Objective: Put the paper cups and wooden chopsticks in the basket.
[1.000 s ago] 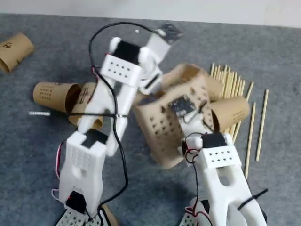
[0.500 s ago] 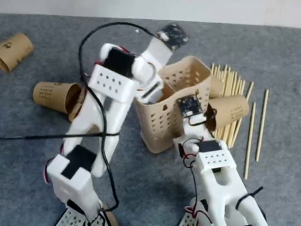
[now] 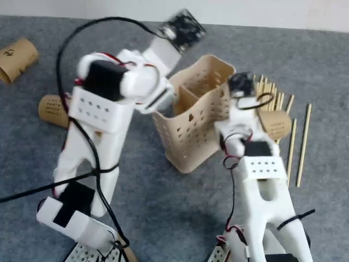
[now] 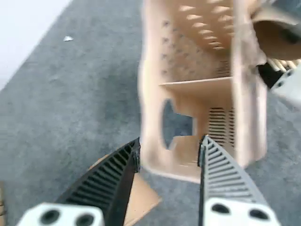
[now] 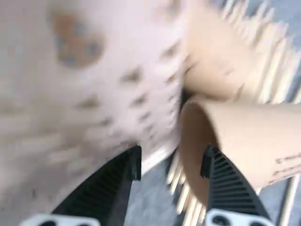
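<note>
The beige perforated basket stands upright mid-table, with a divider inside. My left gripper is open, and the basket's end wall with its handle hole sits just beyond its fingertips. My right gripper is open between the basket's side and the mouth of a paper cup lying on its side. That cup rests on the pile of wooden chopsticks. Another cup lies far left, and one is partly hidden behind the left arm.
Two loose chopsticks lie apart at the right. A brown cup part lies on the grey mat under the left gripper. Black cables loop around the left arm. Open grey mat extends in front of the basket.
The basket went from tipped over to standing upright. The left arm lifted. The right arm pushed farther along the basket's right side toward the cup.
</note>
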Action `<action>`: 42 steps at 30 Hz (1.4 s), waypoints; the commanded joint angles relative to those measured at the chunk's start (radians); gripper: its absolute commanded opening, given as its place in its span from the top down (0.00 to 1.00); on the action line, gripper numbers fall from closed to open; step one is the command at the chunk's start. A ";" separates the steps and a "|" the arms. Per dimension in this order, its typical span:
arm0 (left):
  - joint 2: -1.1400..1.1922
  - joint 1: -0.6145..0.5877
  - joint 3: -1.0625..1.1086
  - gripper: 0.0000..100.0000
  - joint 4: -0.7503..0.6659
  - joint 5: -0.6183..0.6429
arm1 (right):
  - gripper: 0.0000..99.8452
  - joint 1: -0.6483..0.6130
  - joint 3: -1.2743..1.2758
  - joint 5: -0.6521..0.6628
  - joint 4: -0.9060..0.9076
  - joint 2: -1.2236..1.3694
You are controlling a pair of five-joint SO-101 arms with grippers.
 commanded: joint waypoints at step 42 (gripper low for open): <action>0.367 -0.053 0.053 0.77 0.006 0.060 | 0.78 0.110 -0.137 -0.120 -0.110 0.007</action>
